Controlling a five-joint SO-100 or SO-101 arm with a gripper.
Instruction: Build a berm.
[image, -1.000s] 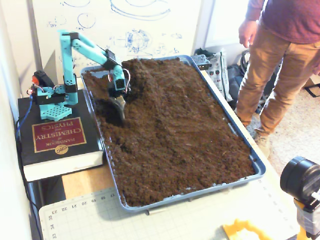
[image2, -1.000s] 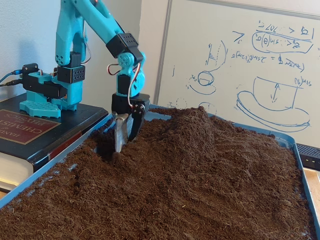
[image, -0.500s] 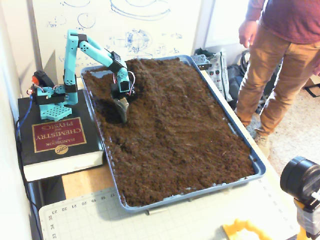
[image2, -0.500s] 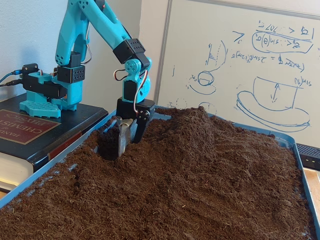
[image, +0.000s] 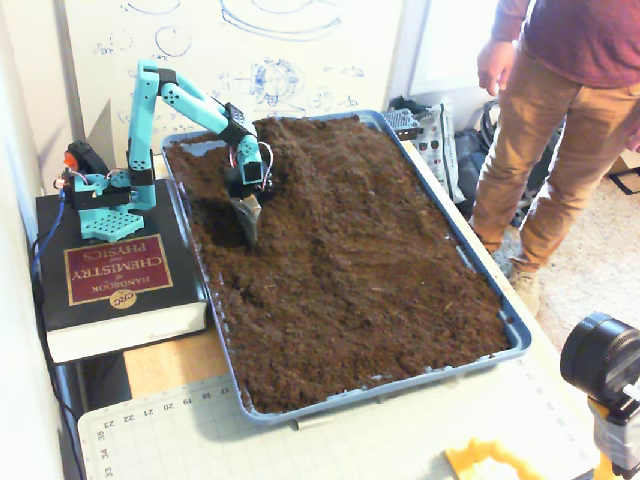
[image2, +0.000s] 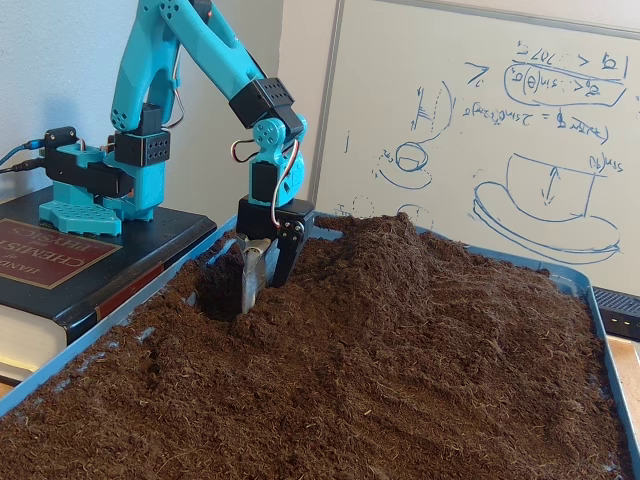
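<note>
Fingers (image2: 262, 290) jammed tip-down into the dirt, parted a bit at the tips, with a grey scoop-like blade for one and a black prong for the other. Nothing actually pinched between them as far as visible, just loose soil packed around the buried ends, so hard to say how wide they really sit below the surface. Same spot from the higher fixed view (image: 248, 222): planted near the far left corner of the blue tray (image: 500, 310), right beside a darker dug-out hollow (image2: 218, 292).

Moving outward: teal arm (image2: 200, 60) bent over from its base, bolted onto a fat chemistry handbook (image: 110, 270) sitting on the counter just left of the tray. Berm (image2: 390, 262) rising just to the right of the fingers in the low fixed view, a rounded hump peaking toward the back of the tray near the whiteboard (image2: 480, 130), clearly higher than the flatter soil bed (image2: 330, 400) up front.

Looks like mid-scoop, pulling material out of the hollow to pile on. Next move probably needs a sweep or push toward the hump's flank, kept shallow enough not to stall in the dirt, then a lift to dump on top. Risk worth watching: dragging too far and flattening the slope already there.

Person (image: 570, 110) in tan trousers standing off to the right, well clear.
</note>
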